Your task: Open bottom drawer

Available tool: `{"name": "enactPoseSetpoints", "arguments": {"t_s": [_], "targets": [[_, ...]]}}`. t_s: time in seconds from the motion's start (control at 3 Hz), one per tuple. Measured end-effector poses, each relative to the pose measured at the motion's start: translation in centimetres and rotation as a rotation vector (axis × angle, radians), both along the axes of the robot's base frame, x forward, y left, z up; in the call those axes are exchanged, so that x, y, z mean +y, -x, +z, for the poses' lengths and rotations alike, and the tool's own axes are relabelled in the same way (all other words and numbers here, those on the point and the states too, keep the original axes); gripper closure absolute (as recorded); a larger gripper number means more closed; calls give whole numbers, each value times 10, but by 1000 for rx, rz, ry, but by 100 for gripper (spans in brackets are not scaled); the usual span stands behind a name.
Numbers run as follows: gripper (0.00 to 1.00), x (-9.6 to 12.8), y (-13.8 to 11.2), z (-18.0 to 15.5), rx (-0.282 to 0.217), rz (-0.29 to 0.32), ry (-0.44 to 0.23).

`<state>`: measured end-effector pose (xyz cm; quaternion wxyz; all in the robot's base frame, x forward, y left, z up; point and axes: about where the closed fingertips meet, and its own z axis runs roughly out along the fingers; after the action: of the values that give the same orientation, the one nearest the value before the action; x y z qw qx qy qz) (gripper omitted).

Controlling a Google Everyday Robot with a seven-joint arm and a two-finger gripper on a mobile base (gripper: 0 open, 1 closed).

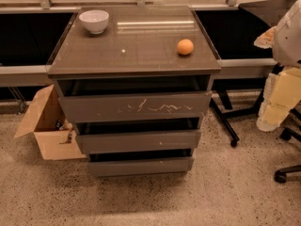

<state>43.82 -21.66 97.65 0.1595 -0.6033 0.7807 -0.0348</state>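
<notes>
A dark grey cabinet (134, 55) with three handleless drawers stands on the speckled floor. The bottom drawer (140, 166) is the slimmest and narrowest front, almost unmarked, with a dark gap above it. It sits set back under the middle front (138, 141). The top front (136, 107) is the tallest and has white scratches. My arm comes in at the right edge, and my gripper (275, 108) hangs there as pale yellowish blocks. It is well to the right of the cabinet, higher than the top drawer, and touches nothing.
A white bowl (94, 21) and an orange (185, 46) sit on the cabinet's glass top. An open cardboard box (47, 126) stands on the floor at the left. Black table legs (225, 121) and chair castors (282, 174) are at the right.
</notes>
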Motion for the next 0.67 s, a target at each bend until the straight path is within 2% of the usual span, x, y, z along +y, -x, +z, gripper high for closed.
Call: {"name": "enactPoseSetpoints", "arguments": {"t_s": [0.33, 0.67], "targets": [[0, 1, 0, 0, -8, 8, -11], [0, 6, -3, -12, 2, 52, -55]]}}
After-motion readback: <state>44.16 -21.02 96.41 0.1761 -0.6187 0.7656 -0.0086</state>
